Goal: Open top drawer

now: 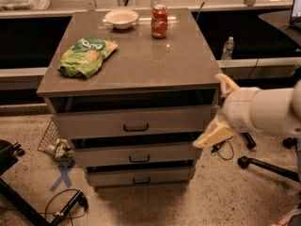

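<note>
The top drawer (94, 124) is the tallest grey front panel of the cabinet, with a small dark bar handle (136, 127) at its centre. It stands a little way out, with a dark gap between it and the countertop. My gripper (220, 111) hangs empty at the cabinet's right front corner, level with the top drawer and well right of the handle. Its two cream fingers (214, 135) are spread wide apart, one above the other.
Two shorter drawers (139, 154) sit below. On the countertop (155, 60) are a green snack bag (87, 55), a white bowl (121, 18) and a red can (159, 14). A chair base (263, 164) and cables lie at the right, and a wire basket (54, 142) at the left.
</note>
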Action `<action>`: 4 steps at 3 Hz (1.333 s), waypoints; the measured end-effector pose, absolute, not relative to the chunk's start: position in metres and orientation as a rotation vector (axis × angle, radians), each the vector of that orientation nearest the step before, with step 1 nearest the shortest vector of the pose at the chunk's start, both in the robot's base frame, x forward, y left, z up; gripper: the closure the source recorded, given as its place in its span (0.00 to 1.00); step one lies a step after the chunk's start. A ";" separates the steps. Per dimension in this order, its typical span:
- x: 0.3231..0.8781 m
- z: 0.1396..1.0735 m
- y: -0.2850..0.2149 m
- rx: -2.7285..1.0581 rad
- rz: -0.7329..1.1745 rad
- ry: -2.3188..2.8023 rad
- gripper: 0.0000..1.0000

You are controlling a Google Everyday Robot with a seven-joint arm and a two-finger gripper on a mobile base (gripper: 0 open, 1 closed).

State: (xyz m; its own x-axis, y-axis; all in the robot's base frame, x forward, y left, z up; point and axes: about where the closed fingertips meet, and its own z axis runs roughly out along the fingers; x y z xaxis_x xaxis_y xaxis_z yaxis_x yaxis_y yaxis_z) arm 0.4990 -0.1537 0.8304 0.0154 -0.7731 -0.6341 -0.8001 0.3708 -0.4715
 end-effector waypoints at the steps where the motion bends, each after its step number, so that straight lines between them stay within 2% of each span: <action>1: 0.518 0.785 -0.124 -1.431 0.124 1.791 0.00; 4: 0.569 0.695 -0.085 -1.449 0.322 1.828 0.00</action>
